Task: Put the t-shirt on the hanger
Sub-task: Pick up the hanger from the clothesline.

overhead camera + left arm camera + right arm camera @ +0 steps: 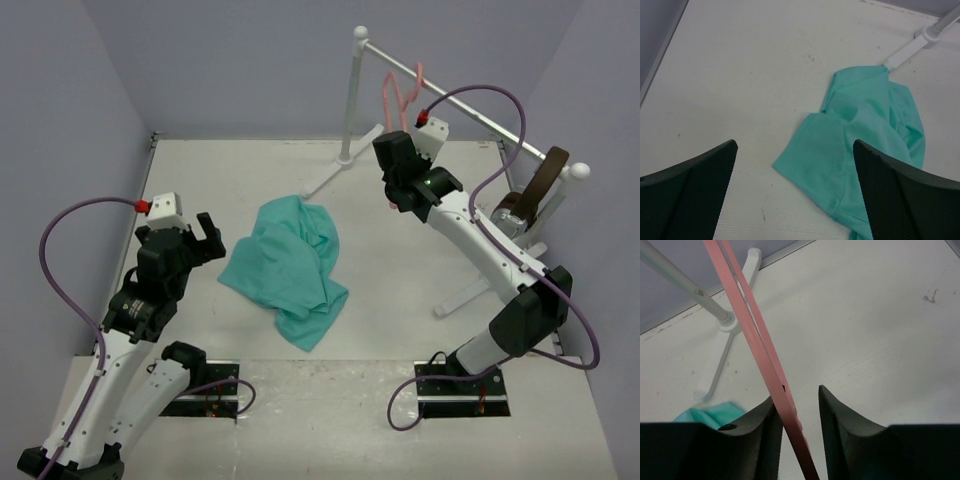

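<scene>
Teal-green t-shirt lies crumpled mid-table, long axis near-to-far, far tip just beside rack's white foot. Bare off-white table gives room left of shirt and on its near side; walls close in at left and back. Pink hanger hangs from silver rail near far ball end. One hanger bar slants between fingers of right gripper, jaws parted, not clamped. Left gripper spread wide, holding nothing, aimed at shirt; arm bent, raised.
</scene>
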Controlling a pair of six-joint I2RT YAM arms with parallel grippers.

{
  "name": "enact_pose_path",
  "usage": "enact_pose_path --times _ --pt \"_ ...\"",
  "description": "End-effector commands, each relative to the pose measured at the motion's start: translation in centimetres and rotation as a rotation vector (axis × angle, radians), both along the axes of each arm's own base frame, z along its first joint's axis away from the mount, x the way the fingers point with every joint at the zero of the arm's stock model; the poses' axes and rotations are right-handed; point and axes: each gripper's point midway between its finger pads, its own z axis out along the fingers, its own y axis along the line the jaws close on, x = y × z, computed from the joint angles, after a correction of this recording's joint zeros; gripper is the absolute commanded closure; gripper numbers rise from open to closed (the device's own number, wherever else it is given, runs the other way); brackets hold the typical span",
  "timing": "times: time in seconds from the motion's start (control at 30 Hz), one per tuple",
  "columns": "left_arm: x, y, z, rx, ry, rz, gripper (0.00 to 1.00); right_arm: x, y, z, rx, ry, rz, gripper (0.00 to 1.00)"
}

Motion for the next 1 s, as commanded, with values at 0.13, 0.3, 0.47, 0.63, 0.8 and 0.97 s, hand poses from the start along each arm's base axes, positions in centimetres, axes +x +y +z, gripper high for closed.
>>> enact_pose_path --times 0.13,0.3,0.47,0.63,0.8,0.97 --pt "0.4 -0.1 0.6 -0.007 -0.039 -0.003 0.00 -0.9 -1.3 2.1 0.039 -0.096 -0.036 0.85" --pt "0.4 -0.1 0.6 -0.007 -0.038 -0.004 0.00 -1.3 -0.9 2.3 0.040 -0.092 0.010 0.96" --pt "0.4 -0.1 0.5 -0.006 -0.036 -0.003 0.00 -1.5 -0.7 2.9 0.018 -0.097 0.061 1.00" --pt "0.5 -0.1 0.5 -0.007 -0.033 -0.004 0.00 -2.2 -0.8 4.5 -0.005 -0.110 0.119 1.00" --pt "0.6 -0.2 0.4 -0.006 -0.025 -0.008 0.00 -3.1 -0.9 6.3 -0.036 -0.128 0.192 1.00" --pt "0.8 -0.8 0.5 -0.013 -0.027 -0.038 0.00 -4.0 -1.6 7.9 -0.067 -0.139 0.212 1.00"
